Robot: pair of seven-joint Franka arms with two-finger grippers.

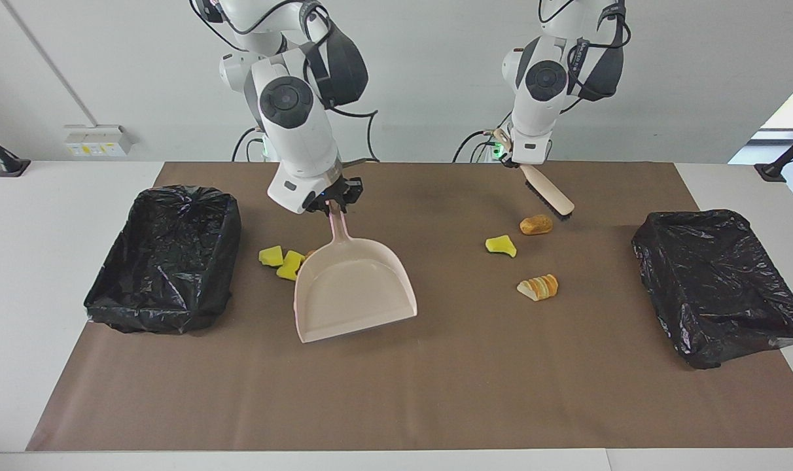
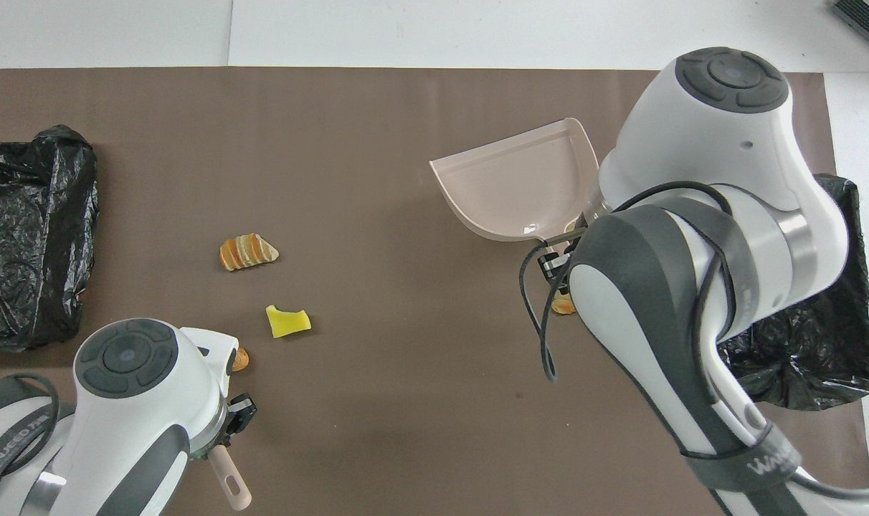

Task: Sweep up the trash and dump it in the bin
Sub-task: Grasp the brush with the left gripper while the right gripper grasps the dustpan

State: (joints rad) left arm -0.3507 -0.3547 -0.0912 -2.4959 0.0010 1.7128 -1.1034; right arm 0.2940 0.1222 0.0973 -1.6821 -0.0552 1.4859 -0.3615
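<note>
Trash on brown mat: two yellow sponge chunks (image 1: pixel 280 260) touching beside the dustpan near right arm's bin; yellow piece (image 1: pixel 501 245), tan lump (image 1: pixel 536 224), striped bread slice (image 1: pixel 538 287) spread apart toward left arm's end.

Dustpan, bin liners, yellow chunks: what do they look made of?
Dustpan: looks like moulded plastic, pale beige, smooth with a slight sheen and a raised rim. Bin liners: thin black plastic film, crinkled and glossy. Yellow chunks: likely sponge or foam, matte, with ragged torn edges; can't confirm from the look alone.

White wall (image 1: pixel 436 78), white table (image 1: pixel 56 196), brown mat (image 1: pixel 436 392)
</note>
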